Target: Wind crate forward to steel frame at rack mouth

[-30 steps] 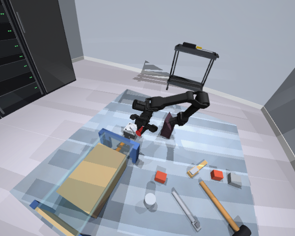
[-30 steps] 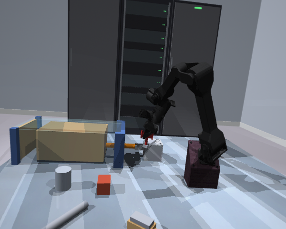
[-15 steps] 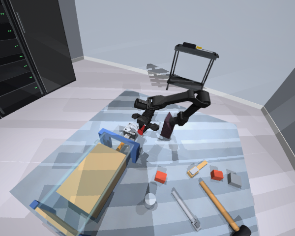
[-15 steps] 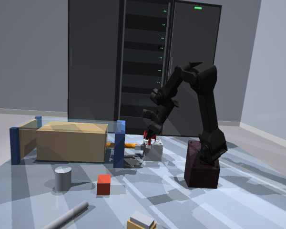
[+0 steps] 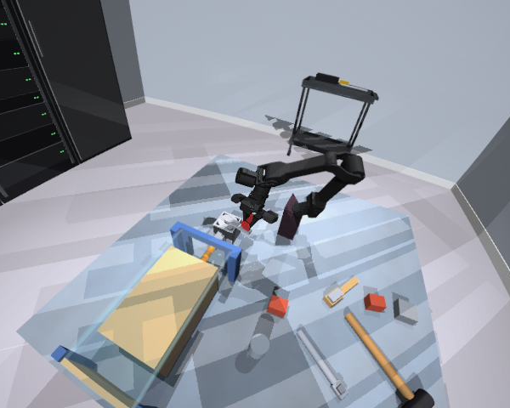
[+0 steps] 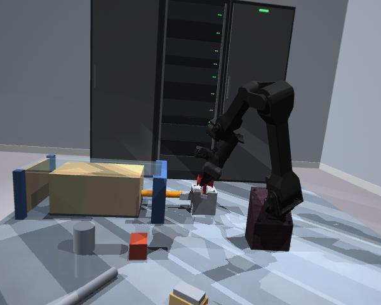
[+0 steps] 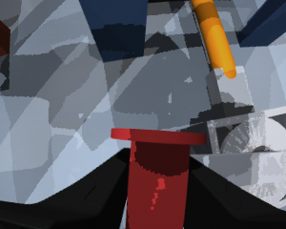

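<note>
gripper (image 6: 205,181) is clamped on the red winch handle (image 7: 157,185), right over the winch (image 6: 204,201). crate (image 6: 95,192) sits flat, just behind the blue frame (image 6: 159,192).

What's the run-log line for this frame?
phase: winding | claw: shut on red winch handle | winch: handle at top | crate: flat, short of blue frame

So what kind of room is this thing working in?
It looks like a server room or data-centre workshop: tall black server cabinets with green lights line the wall, and a pale bench holds a hammer and a hand winch.
</note>
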Tool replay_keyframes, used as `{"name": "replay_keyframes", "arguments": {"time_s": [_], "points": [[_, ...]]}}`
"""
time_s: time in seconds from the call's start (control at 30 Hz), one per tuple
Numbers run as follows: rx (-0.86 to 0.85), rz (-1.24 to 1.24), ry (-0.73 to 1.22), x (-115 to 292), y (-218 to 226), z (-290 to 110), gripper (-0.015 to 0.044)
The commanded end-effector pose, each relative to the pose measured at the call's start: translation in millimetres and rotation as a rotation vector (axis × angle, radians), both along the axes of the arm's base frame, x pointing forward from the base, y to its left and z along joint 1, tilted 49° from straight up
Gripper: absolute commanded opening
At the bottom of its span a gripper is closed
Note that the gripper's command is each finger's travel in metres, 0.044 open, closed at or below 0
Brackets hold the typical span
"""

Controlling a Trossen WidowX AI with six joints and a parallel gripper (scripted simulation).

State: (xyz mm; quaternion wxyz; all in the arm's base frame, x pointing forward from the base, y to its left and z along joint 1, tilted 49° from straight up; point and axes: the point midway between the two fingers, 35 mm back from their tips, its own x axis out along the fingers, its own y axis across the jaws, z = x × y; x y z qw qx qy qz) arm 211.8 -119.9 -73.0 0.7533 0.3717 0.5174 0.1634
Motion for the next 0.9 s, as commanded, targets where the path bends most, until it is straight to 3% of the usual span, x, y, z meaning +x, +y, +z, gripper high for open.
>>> {"name": "replay_keyframes", "arguments": {"time_s": [0.0, 0.87], "points": [[0.0, 0.001, 0.029, -12.3, 1.5, -2.0, 0.0], [-0.002, 0.001, 0.031, -42.1, -4.0, -6.7, 0.0]]}}
